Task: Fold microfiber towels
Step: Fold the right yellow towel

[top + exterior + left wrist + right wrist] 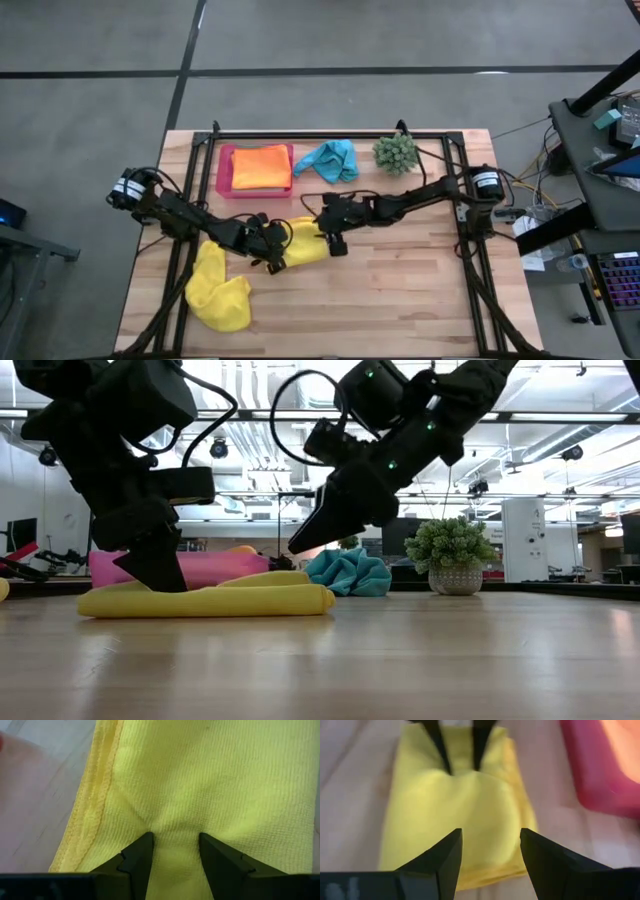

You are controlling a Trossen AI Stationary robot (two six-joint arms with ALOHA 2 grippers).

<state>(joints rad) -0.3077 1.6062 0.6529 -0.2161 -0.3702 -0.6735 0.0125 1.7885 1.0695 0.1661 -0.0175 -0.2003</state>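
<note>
A folded yellow towel (305, 243) lies flat on the table's middle; it also shows in the low view (240, 600). My left gripper (277, 258) stands on its left end, shut on a pucker of cloth (176, 845). My right gripper (336, 244) is open and hovers just above the towel's right end (491, 840), touching nothing. A second yellow towel (220, 292) lies crumpled at the near left. An orange towel (262, 166) lies on the pink tray (226, 170). A turquoise towel (330, 160) lies bunched beside it. No light green towel shows. My left gripper pinches a small ridge of the yellow towel's top surface (176, 827) between its two fingertips, a little in from the hemmed edge (95, 805). The fingers (160, 575) come from above, pointing down. Creases run out from the tips, and the towel lies flat on the table.
A spiky green plant ball (396, 152) stands at the far right of the table's back edge. The black frame rails (460, 200) run along the table's sides. Bare wood (400, 300) lies at the near right.
</note>
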